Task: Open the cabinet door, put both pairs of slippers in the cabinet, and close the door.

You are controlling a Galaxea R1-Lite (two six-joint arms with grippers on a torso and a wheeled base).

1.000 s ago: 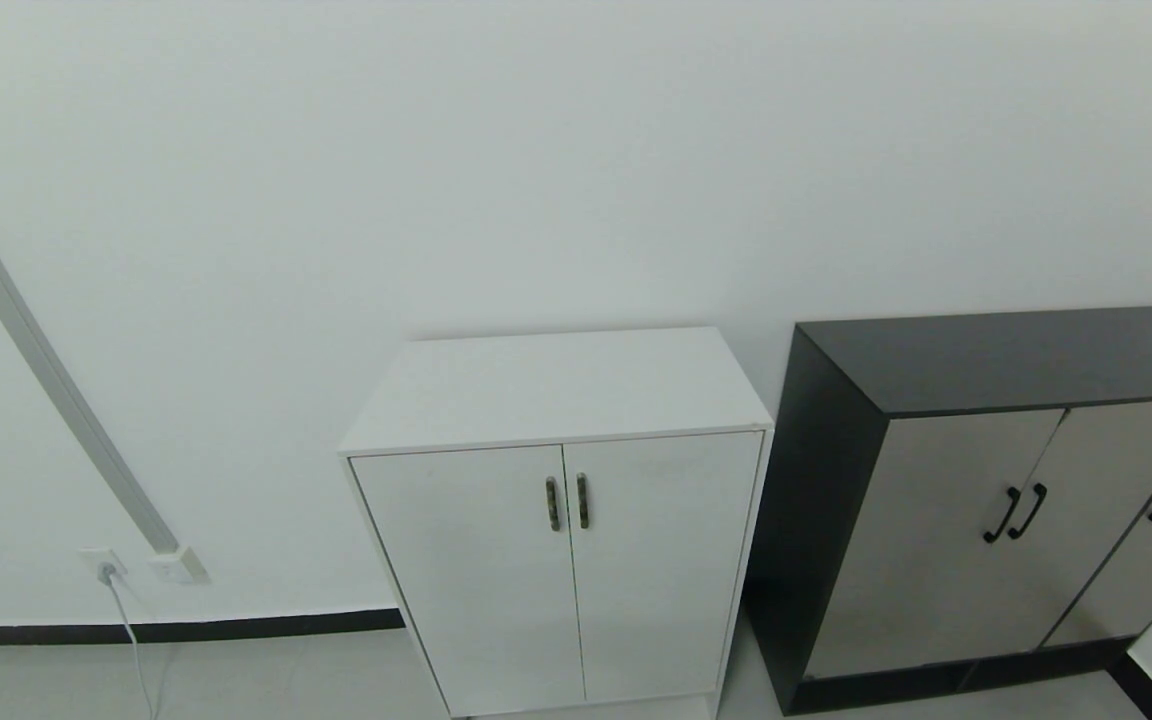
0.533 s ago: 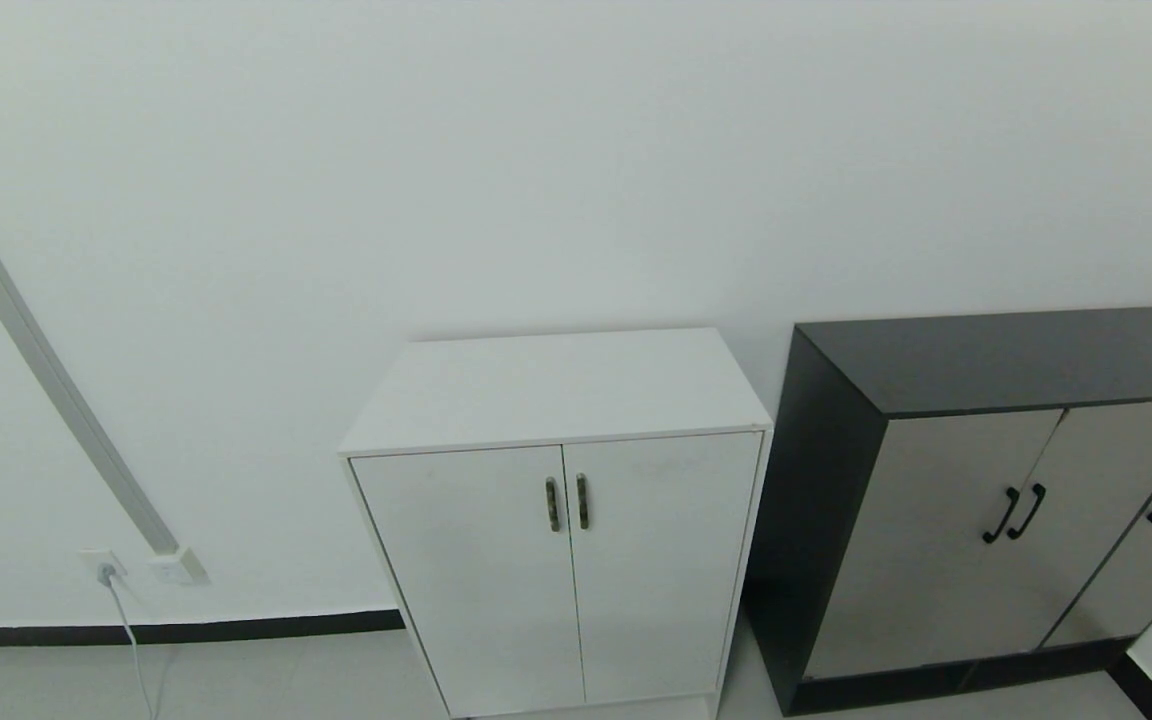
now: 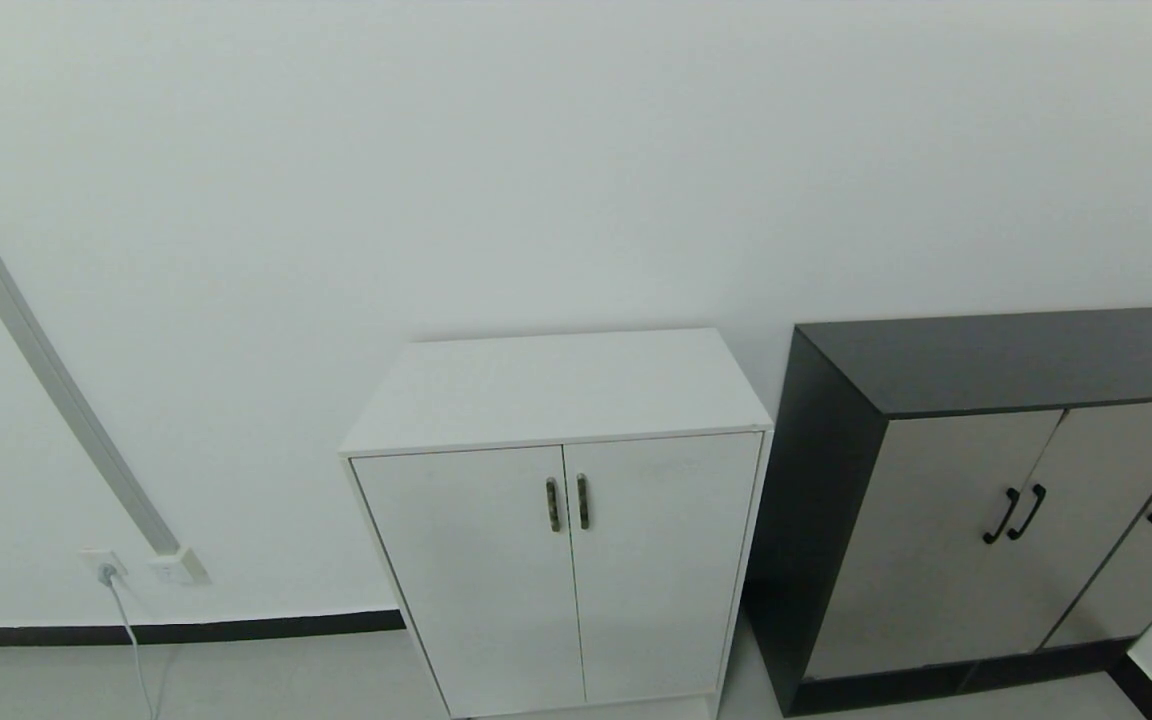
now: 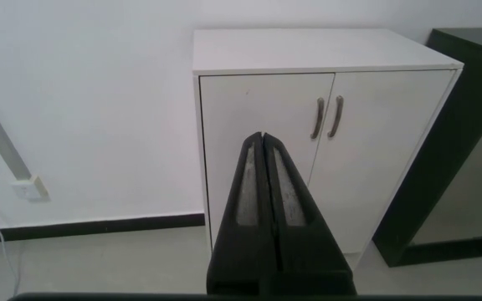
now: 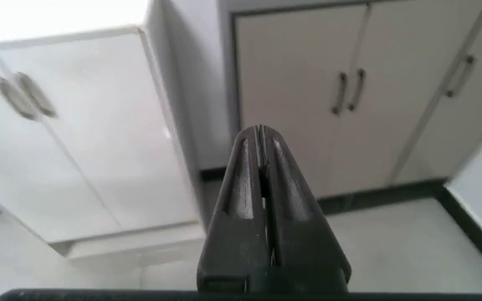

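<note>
A white two-door cabinet (image 3: 556, 520) stands against the wall with both doors closed; its two dark metal handles (image 3: 567, 503) meet at the centre seam. In the left wrist view the same cabinet (image 4: 325, 134) lies ahead of my left gripper (image 4: 263, 140), which is shut with nothing in it and well short of the doors. My right gripper (image 5: 260, 134) is shut and empty too, held low in front of the gap between the white cabinet (image 5: 65, 125) and a darker one (image 5: 366, 84).
A black cabinet with grey doors and black handles (image 3: 996, 500) stands right of the white one. A wall socket with a cable (image 3: 104, 572) and a slanted cable duct (image 3: 36, 350) are at the left. Pale floor lies in front.
A dark object at the head view's lower right edge one second ago has gone from sight. The cabinets and doors have not moved.
</note>
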